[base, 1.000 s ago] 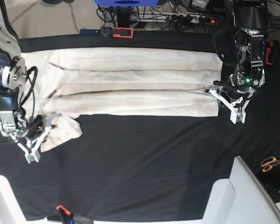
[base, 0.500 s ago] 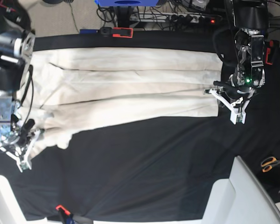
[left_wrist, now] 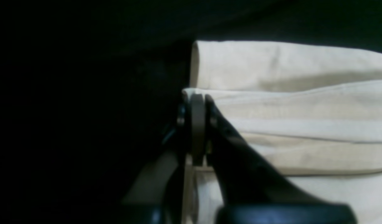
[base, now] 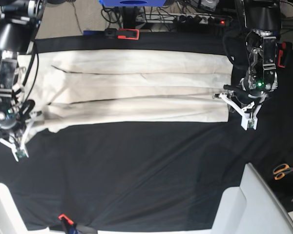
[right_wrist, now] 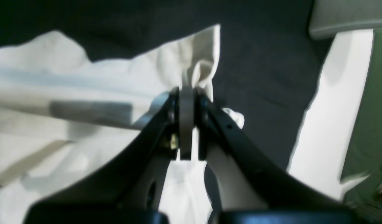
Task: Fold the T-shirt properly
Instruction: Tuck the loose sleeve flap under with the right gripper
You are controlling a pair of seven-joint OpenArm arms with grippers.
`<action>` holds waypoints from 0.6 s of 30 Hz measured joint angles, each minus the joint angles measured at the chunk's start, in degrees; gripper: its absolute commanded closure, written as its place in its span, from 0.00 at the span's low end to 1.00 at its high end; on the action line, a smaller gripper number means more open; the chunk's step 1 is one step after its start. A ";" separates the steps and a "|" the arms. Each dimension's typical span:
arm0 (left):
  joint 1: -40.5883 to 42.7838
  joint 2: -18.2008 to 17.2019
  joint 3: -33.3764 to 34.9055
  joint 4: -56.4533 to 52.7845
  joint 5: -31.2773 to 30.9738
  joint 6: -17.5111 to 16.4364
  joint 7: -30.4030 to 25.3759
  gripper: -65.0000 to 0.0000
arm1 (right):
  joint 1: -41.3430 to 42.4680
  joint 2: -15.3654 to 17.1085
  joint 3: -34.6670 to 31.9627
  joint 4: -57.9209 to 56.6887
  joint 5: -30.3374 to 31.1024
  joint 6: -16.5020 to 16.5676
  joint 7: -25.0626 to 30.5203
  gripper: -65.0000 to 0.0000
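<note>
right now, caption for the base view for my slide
Both grippers, left gripper and right gripper, shut on the T-shirt ends.

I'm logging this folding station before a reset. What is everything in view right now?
T-shirt: one, cream, folded into a long band across the far half of the table.
Table cover: one, black, under the shirt.
Scissors: one, orange handles, near right edge.
Clamps: red and black, one at the far table edge, another at the near edge.
Power strip: one, white, behind the table.
Left gripper: shut on the shirt's right end.
Right gripper: shut on the shirt's left end.
</note>
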 measured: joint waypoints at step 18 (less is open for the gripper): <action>0.59 -0.11 0.02 2.97 0.02 0.02 0.09 1.00 | -17.35 -6.62 0.04 20.33 -0.09 -0.44 -10.69 1.00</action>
